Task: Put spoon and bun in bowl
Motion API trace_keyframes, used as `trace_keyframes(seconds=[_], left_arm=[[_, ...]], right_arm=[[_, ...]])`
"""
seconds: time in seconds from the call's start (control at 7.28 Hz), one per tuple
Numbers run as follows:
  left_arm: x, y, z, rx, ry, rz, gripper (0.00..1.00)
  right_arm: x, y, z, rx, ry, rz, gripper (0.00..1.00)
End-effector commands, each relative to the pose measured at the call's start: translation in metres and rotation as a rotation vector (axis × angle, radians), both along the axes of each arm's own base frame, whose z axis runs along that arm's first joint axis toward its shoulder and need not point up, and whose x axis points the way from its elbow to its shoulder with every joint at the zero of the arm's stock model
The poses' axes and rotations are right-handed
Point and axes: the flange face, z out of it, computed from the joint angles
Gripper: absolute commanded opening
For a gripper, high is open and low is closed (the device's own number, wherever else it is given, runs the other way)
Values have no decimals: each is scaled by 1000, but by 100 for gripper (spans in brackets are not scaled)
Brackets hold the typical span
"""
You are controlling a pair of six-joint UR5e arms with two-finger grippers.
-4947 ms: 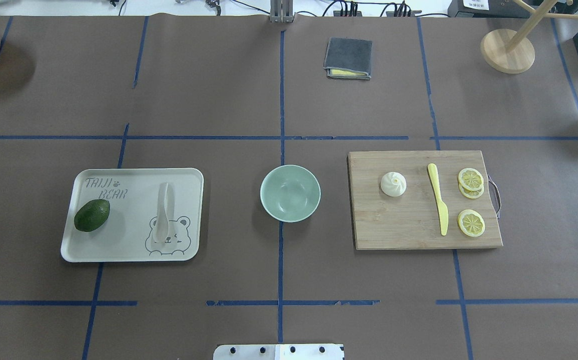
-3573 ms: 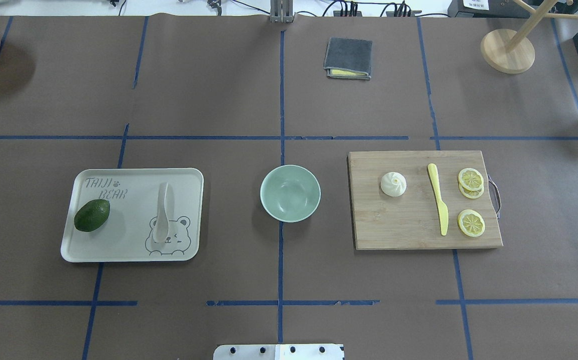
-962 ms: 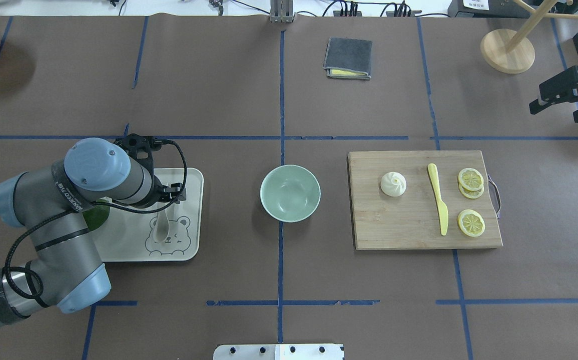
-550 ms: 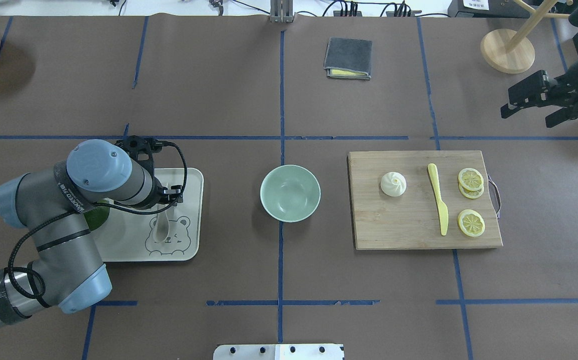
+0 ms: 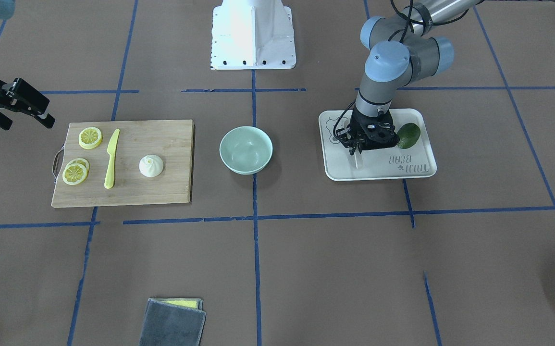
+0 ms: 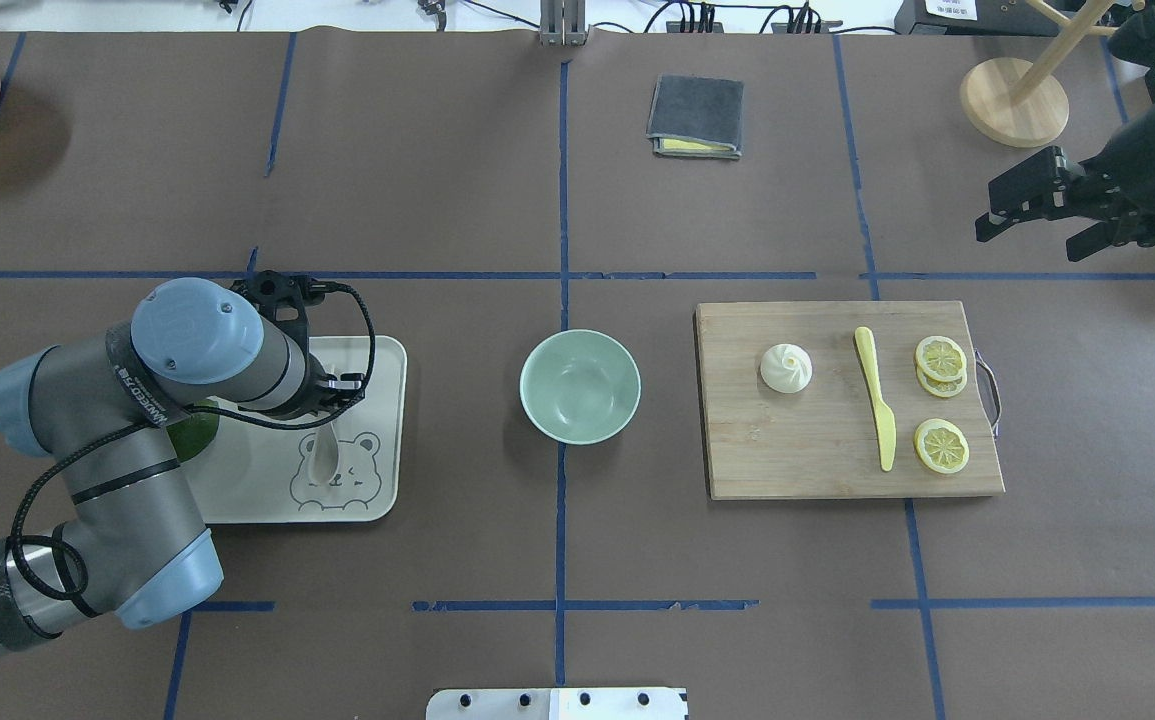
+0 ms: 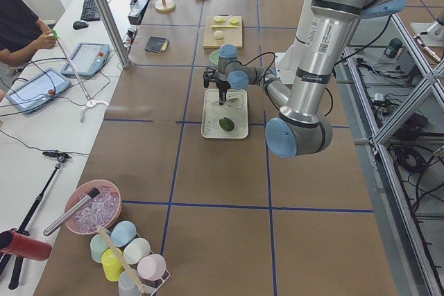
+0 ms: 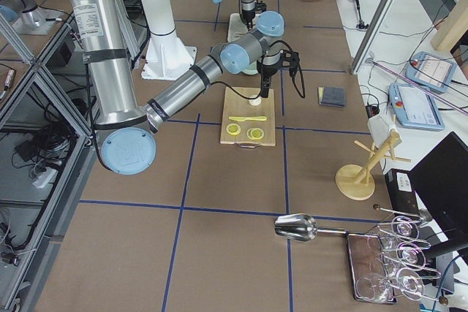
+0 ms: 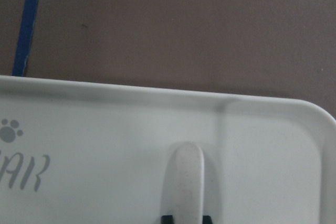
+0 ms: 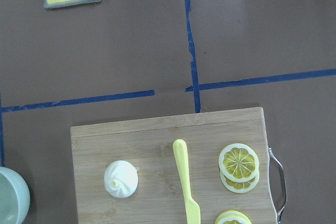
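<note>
Overhead exterior: both arms have arrived. Your left gripper [image 6: 337,392] has dropped onto the tray [image 6: 377,500] and straddles the handle of the spoon [image 6: 321,458], jaws narrow, though I can't tell if they're pinching yet. The spoon still lies flat there. Your right gripper [image 6: 1029,240], spread wide and empty, has slid in toward the cutting board [image 6: 797,450], where the bun [image 6: 786,368] sits untouched. The bowl [image 6: 580,345] holds nothing, so the spoon lift looks next.

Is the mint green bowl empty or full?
Empty: the round pale mint-green bowl is bare inside. The whitish plastic spoon is on the white tray, the white pleated bun on the wooden board.
</note>
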Motion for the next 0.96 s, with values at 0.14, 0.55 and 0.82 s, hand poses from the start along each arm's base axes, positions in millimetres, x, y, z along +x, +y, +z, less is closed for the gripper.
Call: trace_keyframes(seconds=[0.14,0.55,0.82], left_arm=[[-7,2,-10,3,2,-3,0],[-55,-23,-39,12,-6,-73,0],[-98,-48,-59,-6,-29,-150,0]], right_arm=[[-14,3,-4,-12,4,-3,100],[-83,12,-2,46,35,40,100],[-101,13,10,37,60,18,100]])
